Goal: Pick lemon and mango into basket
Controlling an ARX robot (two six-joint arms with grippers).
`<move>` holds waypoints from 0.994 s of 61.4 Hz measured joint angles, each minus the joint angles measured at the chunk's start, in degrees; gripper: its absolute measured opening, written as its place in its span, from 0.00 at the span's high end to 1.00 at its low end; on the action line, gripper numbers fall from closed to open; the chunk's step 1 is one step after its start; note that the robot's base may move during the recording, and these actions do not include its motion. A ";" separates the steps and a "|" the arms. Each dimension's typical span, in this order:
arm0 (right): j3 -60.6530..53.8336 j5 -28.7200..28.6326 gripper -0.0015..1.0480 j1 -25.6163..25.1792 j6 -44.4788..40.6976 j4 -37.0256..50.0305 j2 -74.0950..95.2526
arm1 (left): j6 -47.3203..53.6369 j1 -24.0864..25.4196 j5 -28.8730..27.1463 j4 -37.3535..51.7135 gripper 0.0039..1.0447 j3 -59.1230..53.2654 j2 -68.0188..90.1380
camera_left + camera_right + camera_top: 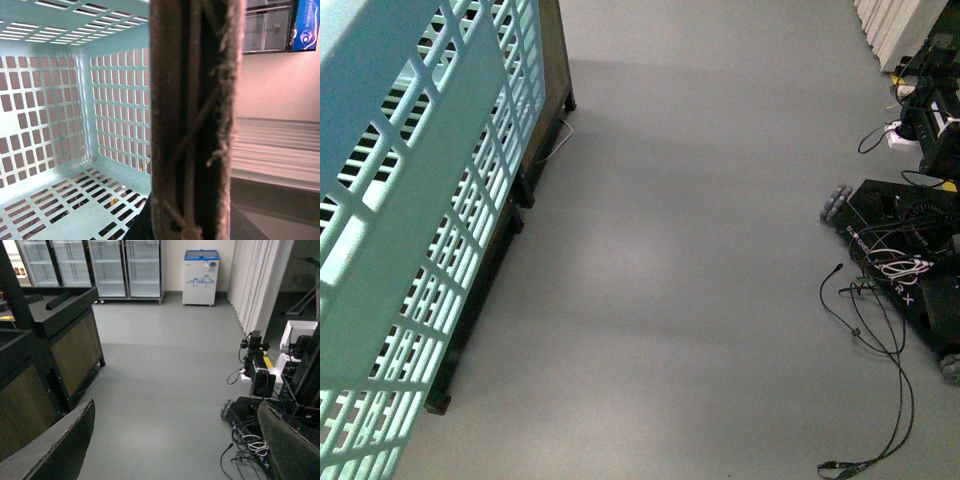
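Observation:
The turquoise basket (410,230) fills the left of the front view, raised and tilted close to the camera. In the left wrist view its slotted walls and floor (60,125) show empty inside, and its brown-grey handle (192,120) runs right across the lens. My left gripper (187,227) is shut on that handle. My right gripper (175,450) hangs open above the grey floor, its two padded fingers (55,450) wide apart with nothing between them. The lemon and the mango are out of view.
A dark wooden stand (545,90) runs along the left behind the basket, seen again as the dark stand (60,340) in the right wrist view. Another wheeled robot base (905,260) with loose cables (880,340) sits right. Glass-door fridges (90,265) and a small freezer (200,277) line the far wall.

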 joint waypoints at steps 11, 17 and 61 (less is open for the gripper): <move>0.00 0.17 0.08 0.02 0.02 0.00 -0.11 | -0.48 -0.39 0.96 0.00 0.95 0.07 -0.04; 0.00 0.13 0.08 0.02 0.02 0.00 -0.07 | -0.42 -0.35 0.20 0.00 0.95 0.07 -0.04; 0.00 -0.11 0.08 0.00 0.02 -0.02 -0.04 | 0.22 -0.24 0.02 -0.02 0.95 0.15 -0.09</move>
